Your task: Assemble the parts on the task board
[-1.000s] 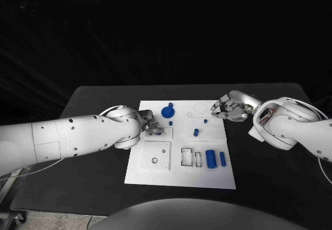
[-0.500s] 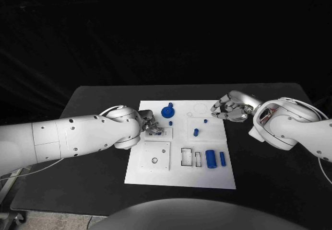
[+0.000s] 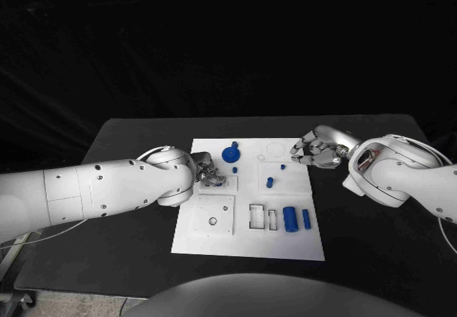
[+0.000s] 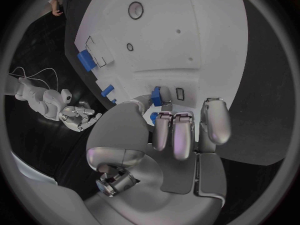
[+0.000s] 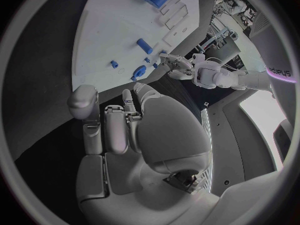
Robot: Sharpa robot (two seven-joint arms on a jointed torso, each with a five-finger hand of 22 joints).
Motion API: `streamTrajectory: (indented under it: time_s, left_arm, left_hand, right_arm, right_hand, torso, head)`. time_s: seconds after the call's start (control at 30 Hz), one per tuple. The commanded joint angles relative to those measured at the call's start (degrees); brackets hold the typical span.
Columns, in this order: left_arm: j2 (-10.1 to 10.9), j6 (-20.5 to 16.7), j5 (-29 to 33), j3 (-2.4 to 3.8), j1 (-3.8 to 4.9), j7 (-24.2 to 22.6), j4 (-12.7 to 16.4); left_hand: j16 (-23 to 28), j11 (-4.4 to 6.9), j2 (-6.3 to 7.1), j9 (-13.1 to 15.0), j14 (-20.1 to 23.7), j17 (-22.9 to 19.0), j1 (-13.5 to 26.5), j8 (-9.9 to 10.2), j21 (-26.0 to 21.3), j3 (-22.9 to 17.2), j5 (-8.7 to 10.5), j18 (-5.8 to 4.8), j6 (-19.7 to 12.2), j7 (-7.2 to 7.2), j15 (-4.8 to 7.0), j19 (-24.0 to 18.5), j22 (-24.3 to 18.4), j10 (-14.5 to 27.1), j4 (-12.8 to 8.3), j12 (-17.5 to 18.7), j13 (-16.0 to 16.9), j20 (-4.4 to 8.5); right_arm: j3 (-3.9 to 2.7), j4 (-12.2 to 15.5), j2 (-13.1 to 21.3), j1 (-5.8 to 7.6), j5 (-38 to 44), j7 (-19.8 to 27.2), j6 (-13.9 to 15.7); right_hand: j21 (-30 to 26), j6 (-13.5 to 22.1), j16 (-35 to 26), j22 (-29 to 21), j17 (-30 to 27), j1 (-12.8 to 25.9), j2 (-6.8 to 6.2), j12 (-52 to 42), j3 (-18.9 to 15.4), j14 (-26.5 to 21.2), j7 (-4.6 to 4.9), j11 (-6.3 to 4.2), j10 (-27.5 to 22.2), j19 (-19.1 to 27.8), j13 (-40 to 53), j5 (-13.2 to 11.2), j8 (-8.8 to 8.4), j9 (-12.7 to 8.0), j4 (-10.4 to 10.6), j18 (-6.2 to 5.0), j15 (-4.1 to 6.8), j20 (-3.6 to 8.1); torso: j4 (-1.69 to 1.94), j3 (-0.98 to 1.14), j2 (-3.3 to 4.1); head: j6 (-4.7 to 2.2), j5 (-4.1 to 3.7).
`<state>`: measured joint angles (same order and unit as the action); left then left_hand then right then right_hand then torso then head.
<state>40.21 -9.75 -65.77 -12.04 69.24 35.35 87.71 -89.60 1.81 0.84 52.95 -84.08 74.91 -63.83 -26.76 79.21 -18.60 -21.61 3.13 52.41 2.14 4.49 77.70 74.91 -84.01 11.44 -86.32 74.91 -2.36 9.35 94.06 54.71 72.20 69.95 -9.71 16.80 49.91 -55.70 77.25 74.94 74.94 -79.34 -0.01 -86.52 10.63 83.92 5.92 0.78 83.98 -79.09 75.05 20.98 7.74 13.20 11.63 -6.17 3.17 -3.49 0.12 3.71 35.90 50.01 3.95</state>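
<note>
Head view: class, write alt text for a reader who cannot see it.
A white task board lies on a black table with small blue parts on it. The left hand is at its left edge, and the right hand hovers curled by its far right corner.

A: Place type?
B: Lab, robot test bench. Black table (image 3: 133,198) against a black backdrop (image 3: 228,59), white task board (image 3: 247,244) laid out centre.
A: Anything else?
B: Right wrist view has racks of equipment (image 5: 219,37) behind. No home or shop items.
</note>
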Motion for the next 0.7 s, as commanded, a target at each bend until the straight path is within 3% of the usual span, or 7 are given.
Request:
streamTrajectory:
  time_s: [0.03,0.7]
  left_arm:
    - [-0.3,1.8,0.8,-0.52,-0.74,-0.6,0.0]
    - [-0.4,1.4,0.7,-0.51,-0.78,-0.7,-0.8]
  left_hand:
    - [0.4,-0.17,0.28,0.0,-5.0,13.5,0.0,0.2,-0.3,-0.2,-0.01,1.03,-0.1,0.01,-0.37,-0.2,1.6,-3.3,0.0,0.1,12.0,0.01]
    - [0.5,-0.30,0.24,-0.1,-4.8,13.2,0.0,0.8,-0.5,-0.1,0.95,1.06,-0.2,0.15,-0.50,-0.4,1.6,-2.8,0.2,0.7,11.5,-0.11]
  right_arm:
    - [-0.01,0.1,0.0,-0.04,0.1,-0.3,-0.6]
    - [-0.01,-0.1,0.0,-0.23,0.1,-0.4,-0.9]
  right_hand:
    - [-0.4,-0.3,-0.2,5.7,3.9,-0.3,0.27,0.2,0.3,2.8,0.05,0.35,1.9,0.4,10.0,0.4,-0.33,-0.1,-0.1,-0.76,-0.44,0.03]
    - [-0.7,-0.3,-0.3,5.7,3.8,-0.5,0.27,0.3,0.6,2.8,0.08,0.37,1.8,0.5,10.0,1.0,-0.40,-0.2,-0.4,-0.79,-0.44,0.02]
  torso:
    - [-0.04,0.01,0.02]
    - [-0.01,0.01,-0.01]
  head:
    - [-0.01,0.18]
    - [-0.01,0.02]
